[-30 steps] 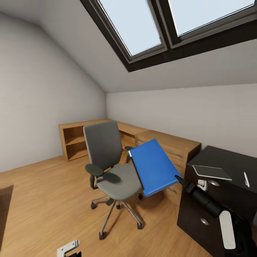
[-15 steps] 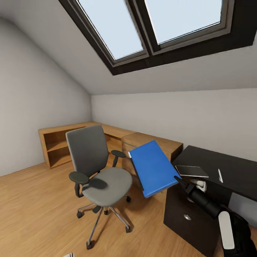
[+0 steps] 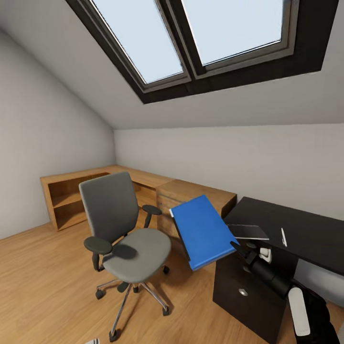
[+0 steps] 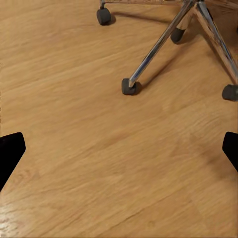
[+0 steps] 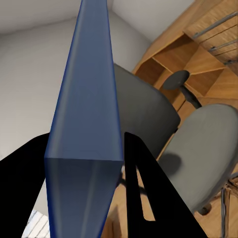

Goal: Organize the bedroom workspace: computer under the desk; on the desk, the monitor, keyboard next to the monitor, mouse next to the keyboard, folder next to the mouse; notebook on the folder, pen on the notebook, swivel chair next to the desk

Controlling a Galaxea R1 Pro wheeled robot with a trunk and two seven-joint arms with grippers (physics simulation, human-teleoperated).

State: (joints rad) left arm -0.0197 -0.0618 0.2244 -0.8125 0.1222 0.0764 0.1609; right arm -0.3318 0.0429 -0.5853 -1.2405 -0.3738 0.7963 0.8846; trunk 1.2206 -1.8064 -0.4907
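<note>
My right gripper [image 3: 237, 248] is shut on the lower edge of the blue folder [image 3: 203, 231], which hangs tilted in the air between the grey swivel chair [image 3: 126, 239] and the black desk [image 3: 291, 224]. In the right wrist view the folder [image 5: 87, 114] stands edge-on between the dark fingers [image 5: 144, 193], with the chair [image 5: 198, 144] behind it. A dark notebook [image 3: 248, 232] and a white pen [image 3: 284, 237] lie on the desk's near corner. My left gripper [image 4: 119, 151] is open, hanging low over the floor by the chair's chrome legs [image 4: 158, 47].
A wooden L-shaped unit with shelves [image 3: 67, 196] and drawers [image 3: 191, 193] runs along the far walls behind the chair. A sloped ceiling with skylights [image 3: 191, 38] is overhead. Bare wood floor [image 3: 43, 277] stretches to the left of the chair.
The whole view has swung right, so more of the black desk shows; that is camera motion. The folder stays gripped in my right gripper, held in much the same pose.
</note>
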